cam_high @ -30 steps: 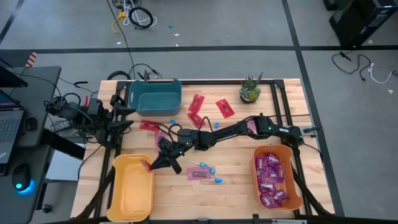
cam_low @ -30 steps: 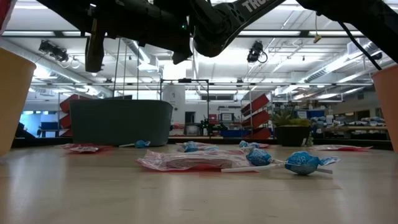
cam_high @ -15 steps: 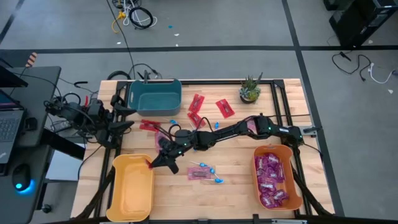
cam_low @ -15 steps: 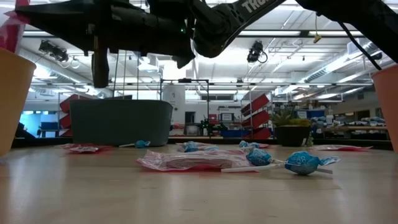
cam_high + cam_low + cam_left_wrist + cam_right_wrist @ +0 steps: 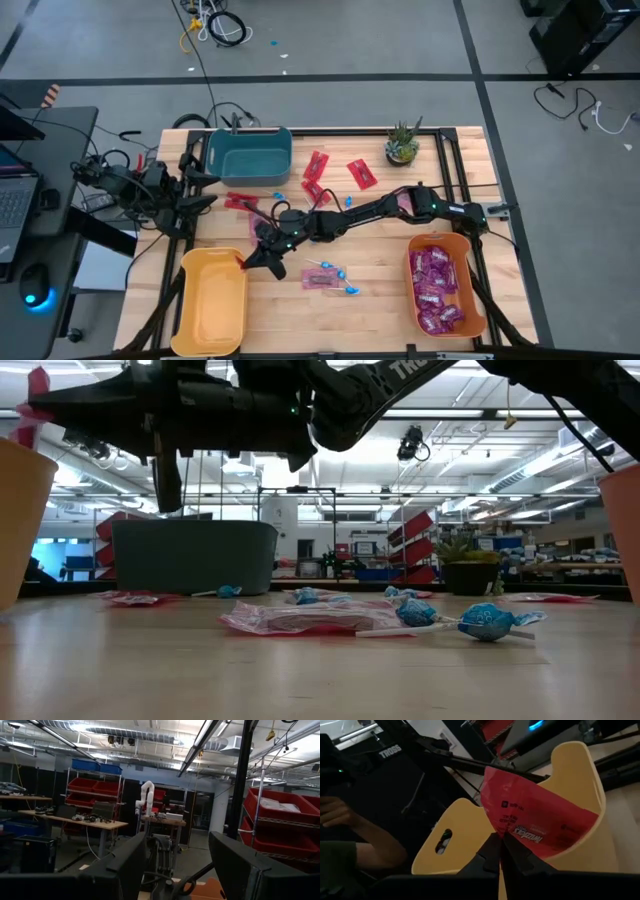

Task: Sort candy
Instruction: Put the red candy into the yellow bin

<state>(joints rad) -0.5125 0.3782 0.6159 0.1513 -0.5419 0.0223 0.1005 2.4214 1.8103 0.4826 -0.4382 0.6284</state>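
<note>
My right gripper (image 5: 243, 263) reaches across the table and is shut on a flat red candy packet (image 5: 535, 820). It holds the packet above the right rim of the yellow bin (image 5: 212, 300), at the bin's far end. In the low view the packet (image 5: 36, 405) shows just above that rim (image 5: 20, 500). More red packets (image 5: 318, 170) and blue lollipops (image 5: 335, 272) lie on the table. Purple packets fill the orange bin (image 5: 462, 245). My left gripper (image 5: 203, 190) waits raised at the table's left edge, open (image 5: 175, 870), with nothing between its fingers. My right gripper pinches the red packet by one edge (image 5: 503, 835) between its two shut fingertips (image 5: 490, 851). The fingers come nearly level from the table's right side. The packet stands up past the fingertips, lifted clear of the table and above the yellow bin's rim.
A teal bin (image 5: 248, 153) stands at the far left and a potted plant (image 5: 402, 145) at the far middle. A red packet (image 5: 318, 281) with lollipops lies in the near middle. A person's hand (image 5: 340, 815) shows beyond the table's near side.
My right gripper has tipped a little downward toward the yellow bin, still shut on the red packet. In the low view the packet has come down into sight just above the bin's rim.
</note>
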